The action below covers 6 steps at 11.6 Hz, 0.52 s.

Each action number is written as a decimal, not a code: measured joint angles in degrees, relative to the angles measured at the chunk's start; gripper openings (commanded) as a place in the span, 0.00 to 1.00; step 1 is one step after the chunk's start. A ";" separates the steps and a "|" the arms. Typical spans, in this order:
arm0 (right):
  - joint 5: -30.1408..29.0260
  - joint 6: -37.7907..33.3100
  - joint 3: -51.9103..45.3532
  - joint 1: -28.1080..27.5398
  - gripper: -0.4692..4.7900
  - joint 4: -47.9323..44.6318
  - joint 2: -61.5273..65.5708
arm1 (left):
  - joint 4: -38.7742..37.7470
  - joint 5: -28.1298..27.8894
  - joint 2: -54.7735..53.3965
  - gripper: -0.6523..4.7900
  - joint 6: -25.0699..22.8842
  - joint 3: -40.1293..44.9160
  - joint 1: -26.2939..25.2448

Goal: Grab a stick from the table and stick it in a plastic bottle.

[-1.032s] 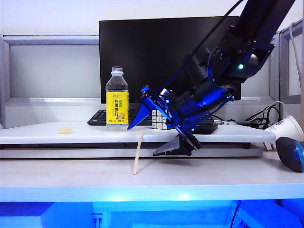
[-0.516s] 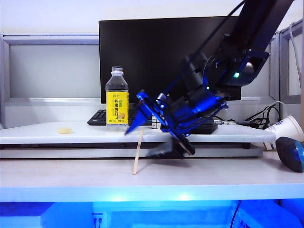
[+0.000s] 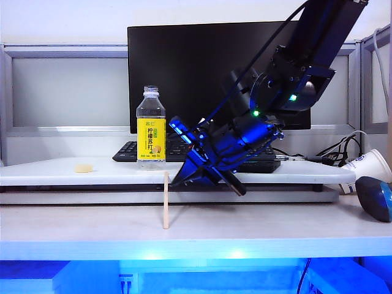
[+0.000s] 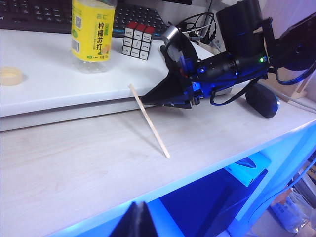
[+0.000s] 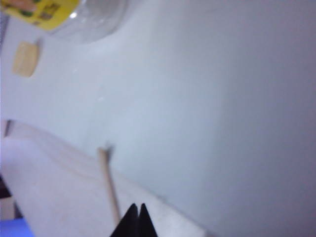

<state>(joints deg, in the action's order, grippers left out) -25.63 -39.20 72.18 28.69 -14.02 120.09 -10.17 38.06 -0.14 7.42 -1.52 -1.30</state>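
Likely an office desk: a dark monitor (image 3: 211, 73), keyboard (image 4: 49, 12) and grey cubicle partitions (image 3: 67, 92) behind.

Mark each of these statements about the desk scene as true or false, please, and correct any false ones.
1. The stick leans against the shelf board's edge. True.
2. The plastic bottle lies on its side. False: it stands upright on the shelf board.
3. The right gripper is wide open. False: its jaws are shut, beside the stick's upper end.
4. The stick is already in the bottle. False: it is outside, its foot on the table.
5. A puzzle cube sits near the bottle. True.
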 measured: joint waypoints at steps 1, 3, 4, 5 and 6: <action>1.03 0.00 0.00 -0.04 0.52 -0.02 0.00 | 0.00 0.00 0.00 0.11 -0.02 0.00 0.00; -1.09 -0.04 0.00 -0.04 0.55 -0.24 0.00 | 0.00 0.00 0.00 0.11 -0.02 0.00 0.00; -1.40 -0.07 0.00 -0.04 0.68 -0.24 0.00 | 0.00 0.00 0.00 0.11 0.00 0.00 0.00; -2.73 -0.07 0.00 -0.04 0.68 -0.39 0.00 | 0.00 -0.02 0.00 0.11 -0.02 0.00 0.00; -3.17 -0.66 0.00 0.00 0.68 -0.68 -0.02 | 0.00 0.00 0.00 0.11 -0.02 0.00 0.00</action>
<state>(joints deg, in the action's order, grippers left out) -28.80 -39.86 72.18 28.69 -14.70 120.07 -10.17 38.06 -0.14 7.40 -1.52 -1.30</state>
